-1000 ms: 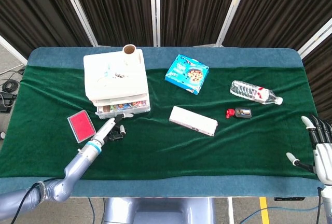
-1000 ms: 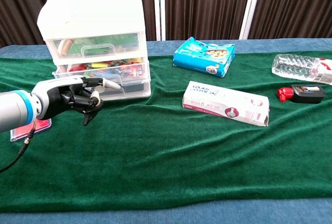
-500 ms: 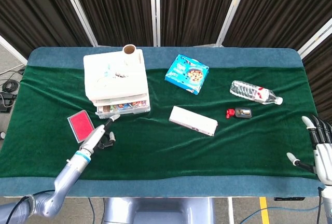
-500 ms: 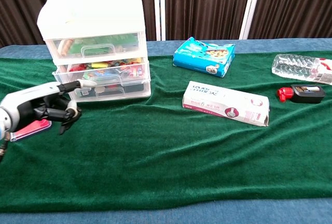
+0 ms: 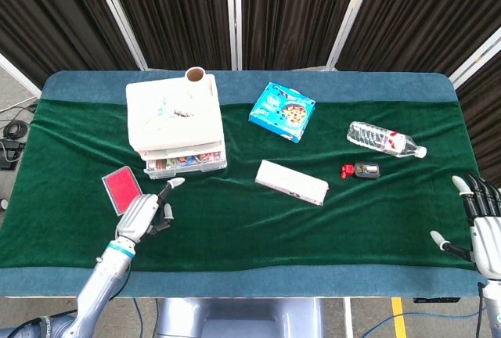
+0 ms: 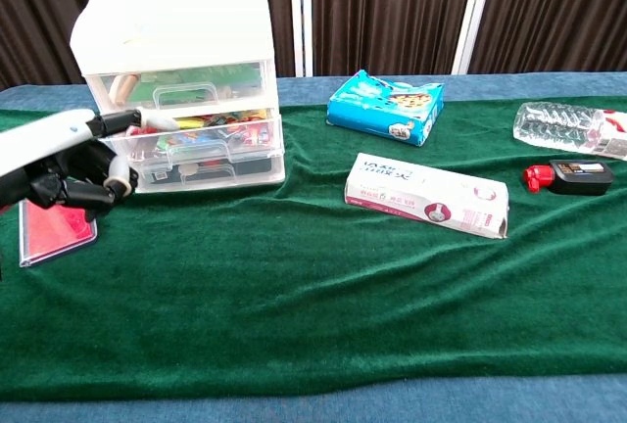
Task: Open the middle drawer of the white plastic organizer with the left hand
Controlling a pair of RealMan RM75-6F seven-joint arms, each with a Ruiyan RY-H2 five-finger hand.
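Note:
The white plastic organizer [image 5: 174,123] [image 6: 176,61] stands at the back left of the green cloth, with three clear drawers. Its middle drawer [image 6: 201,135] holds colourful items, and in the head view the lower drawer fronts [image 5: 185,162] show past the top. My left hand [image 5: 145,214] [image 6: 67,161] hovers in front and to the left of the organizer, apart from it. It holds nothing; one finger points toward the drawers and the rest are curled in. My right hand [image 5: 484,232] hovers at the table's right edge with fingers spread and nothing in it.
A red flat case [image 5: 121,189] [image 6: 55,232] lies just left of my left hand. A blue cookie packet [image 5: 282,111], a white carton [image 5: 291,182], a water bottle [image 5: 383,139] and a small red-black item [image 5: 361,170] lie to the right. A cardboard tube [image 5: 195,75] stands on top of the organizer.
My left hand has drawn back from the drawer fronts toward the table's front left. The organizer and my right hand have not moved.

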